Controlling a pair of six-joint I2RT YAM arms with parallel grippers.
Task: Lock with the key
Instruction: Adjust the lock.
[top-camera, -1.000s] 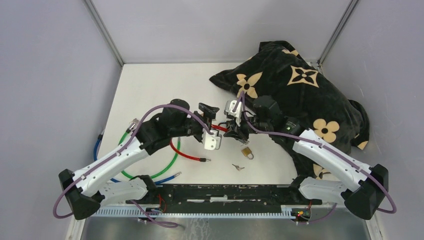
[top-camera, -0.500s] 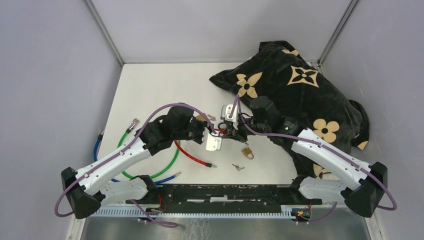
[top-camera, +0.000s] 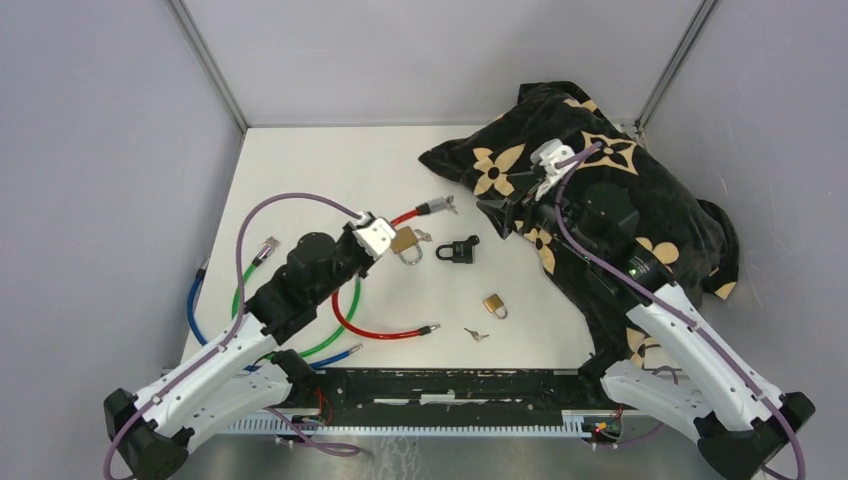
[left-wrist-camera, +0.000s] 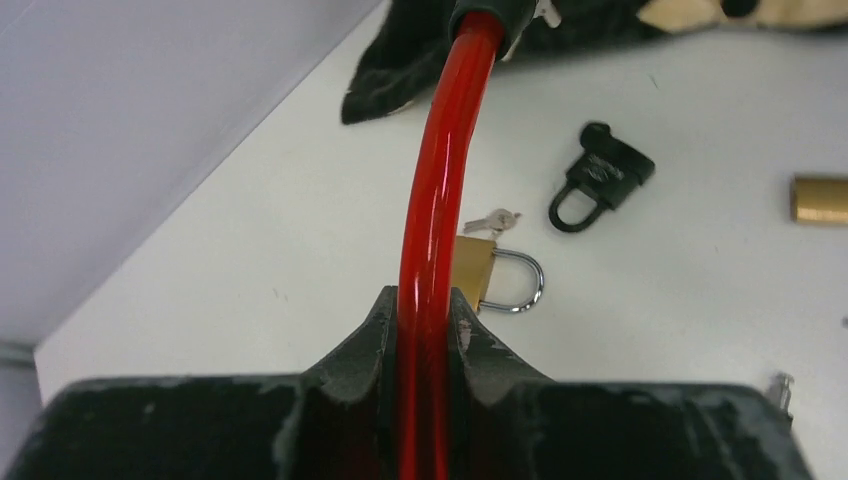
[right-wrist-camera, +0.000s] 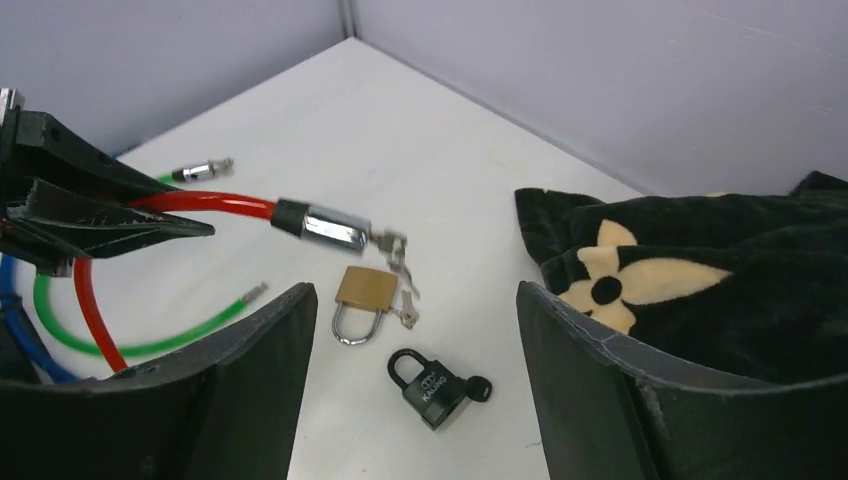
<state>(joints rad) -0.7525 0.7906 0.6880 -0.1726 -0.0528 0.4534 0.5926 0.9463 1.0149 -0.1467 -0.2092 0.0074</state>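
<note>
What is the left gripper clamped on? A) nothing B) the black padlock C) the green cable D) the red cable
D: in the wrist view the left gripper is closed around the red cable, which runs straight up between its fingers.

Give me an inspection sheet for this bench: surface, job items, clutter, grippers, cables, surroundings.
Surface: white table.
Job's things: red cable lock; brass padlock with keys beside it; black padlock; small brass padlock; loose key.
Clutter: black flowered cloth far right; green cable and blue cable on the left.
Grippers: left gripper shut on the red cable lock; right gripper open, empty.
Cables: purple leads along both arms.
Surroundings: grey walls.
</note>
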